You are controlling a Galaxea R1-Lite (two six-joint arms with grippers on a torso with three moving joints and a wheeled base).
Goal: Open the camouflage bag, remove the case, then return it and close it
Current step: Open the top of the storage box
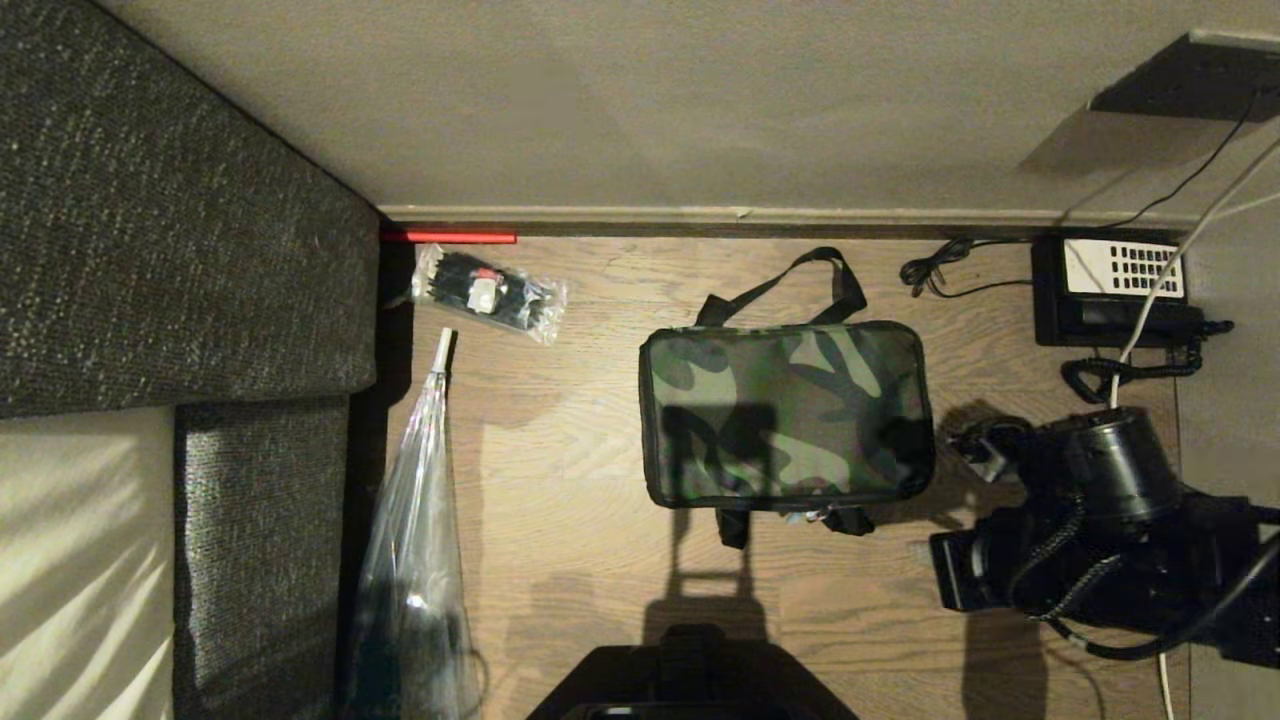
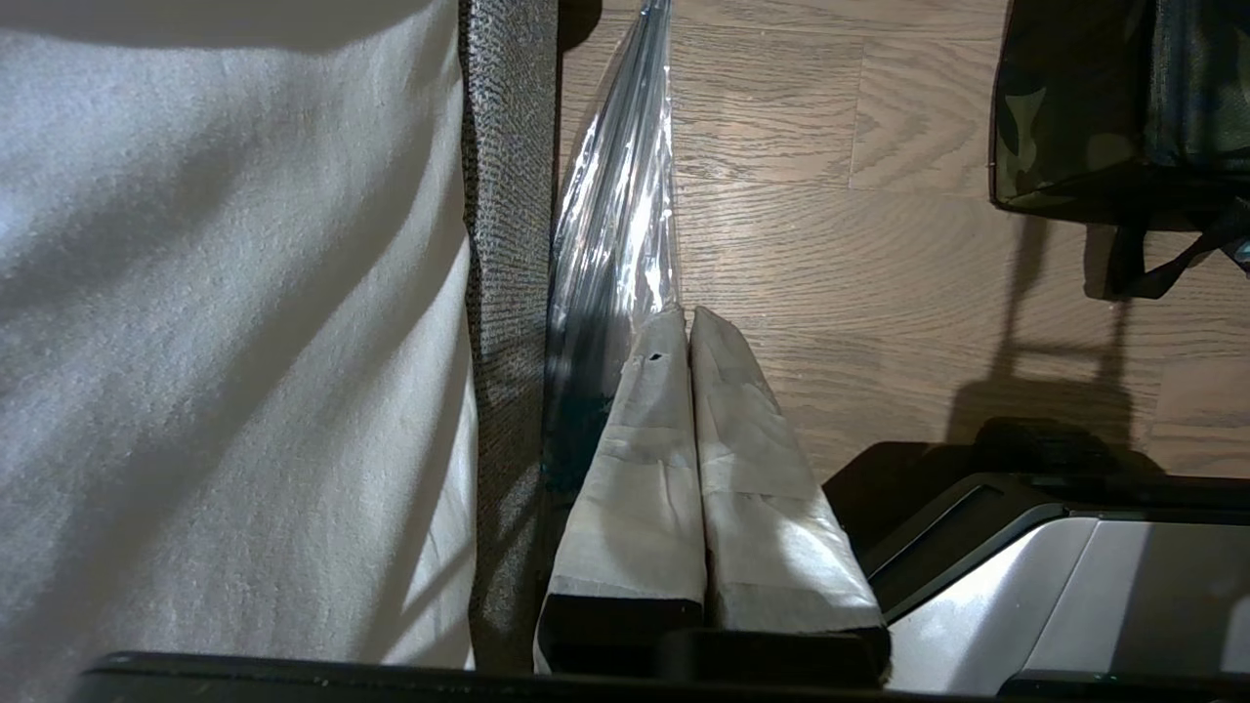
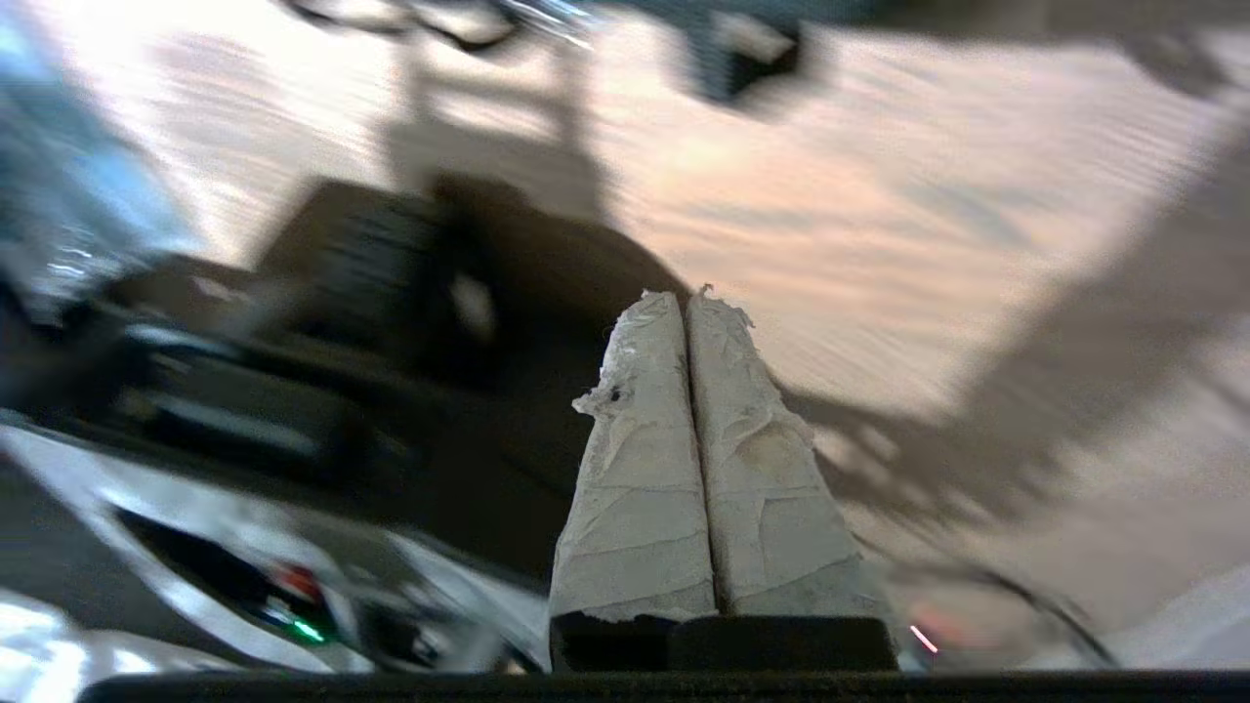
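The camouflage bag lies shut and flat on the wooden floor, its black strap looped toward the wall. A corner of the bag also shows in the left wrist view. The case is hidden. My right arm reaches in just right of the bag. In the blurred right wrist view my right gripper hangs shut and empty over the floor. My left gripper is shut and empty, parked low beside the sofa, well to the left of the bag.
A dark grey sofa fills the left side. A clear packet of black items and a long clear plastic umbrella lie beside it. A black telephone with cords sits by the wall at right. My base is at the near edge.
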